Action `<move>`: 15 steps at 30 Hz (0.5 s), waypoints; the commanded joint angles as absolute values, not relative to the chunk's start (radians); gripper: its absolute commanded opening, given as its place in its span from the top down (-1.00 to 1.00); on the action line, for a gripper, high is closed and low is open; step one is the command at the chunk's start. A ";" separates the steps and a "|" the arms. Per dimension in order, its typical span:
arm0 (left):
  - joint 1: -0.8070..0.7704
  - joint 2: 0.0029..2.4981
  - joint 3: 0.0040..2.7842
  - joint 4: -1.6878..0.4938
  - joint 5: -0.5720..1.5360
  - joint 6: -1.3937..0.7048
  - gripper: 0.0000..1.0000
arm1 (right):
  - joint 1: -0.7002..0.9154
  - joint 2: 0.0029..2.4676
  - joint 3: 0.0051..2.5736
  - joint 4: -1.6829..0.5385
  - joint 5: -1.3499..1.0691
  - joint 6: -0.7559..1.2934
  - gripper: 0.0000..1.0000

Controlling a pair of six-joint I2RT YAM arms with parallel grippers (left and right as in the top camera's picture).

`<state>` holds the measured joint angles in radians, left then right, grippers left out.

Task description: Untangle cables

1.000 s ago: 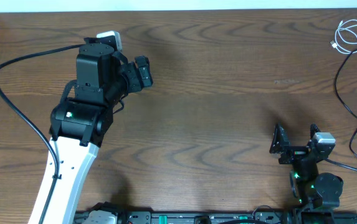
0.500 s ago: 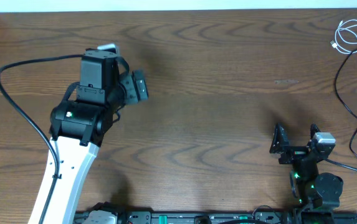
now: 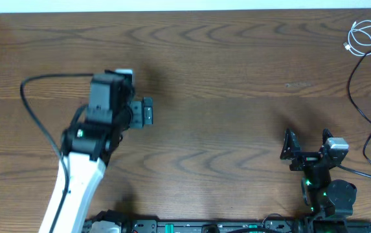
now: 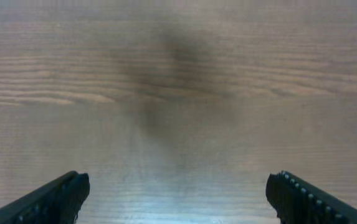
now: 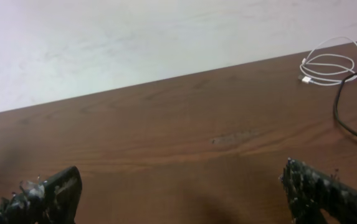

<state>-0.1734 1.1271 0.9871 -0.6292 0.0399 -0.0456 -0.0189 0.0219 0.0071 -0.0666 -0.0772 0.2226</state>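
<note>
Overhead, a dark brown table (image 3: 224,84) fills nearly the whole frame, its grain running in long wavy bands and its finish matte with soft shadows. A pale wall (image 3: 172,5) meets its far edge; the right wrist view shows that wall (image 5: 134,43) as plain and off-white.

Far left of the white cable, the left arm (image 3: 75,188) has a smooth white link and a boxy black wrist, with a thick black wire (image 3: 33,103) arching beside it. The left gripper (image 3: 147,111) hangs over bare wood. Its ridged black fingers (image 4: 53,199) stand spread wide with nothing between them.

Nearer the white cable, towards the table's front, the right gripper (image 3: 290,149) is likewise spread apart and empty, its dark toothed fingers (image 5: 41,196) at the frame's lower corners.

The white cable (image 3: 366,35) lies in a small round coil of several thin loops at the table's far right corner, its plug on the left side. A thin black cable (image 3: 351,87) runs from the coil's near edge in loose curves along the right side; whether it passes over or under the coil cannot be told.
</note>
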 commanded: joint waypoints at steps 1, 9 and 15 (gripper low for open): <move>-0.130 0.987 0.828 -0.510 0.107 0.011 -0.92 | -0.012 0.014 0.006 -0.071 -0.070 0.208 -0.99; -0.035 0.667 0.394 -0.048 0.109 0.011 -0.91 | -0.012 0.014 0.006 -0.071 -0.070 0.208 -0.98; -0.031 0.471 0.201 0.047 0.086 0.011 -0.91 | -0.012 0.014 0.006 -0.071 -0.070 0.208 -0.99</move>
<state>-0.0353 0.5358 0.2504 0.0338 0.0990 0.0002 -0.0181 0.0212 0.0071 -0.0666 -0.0742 0.2226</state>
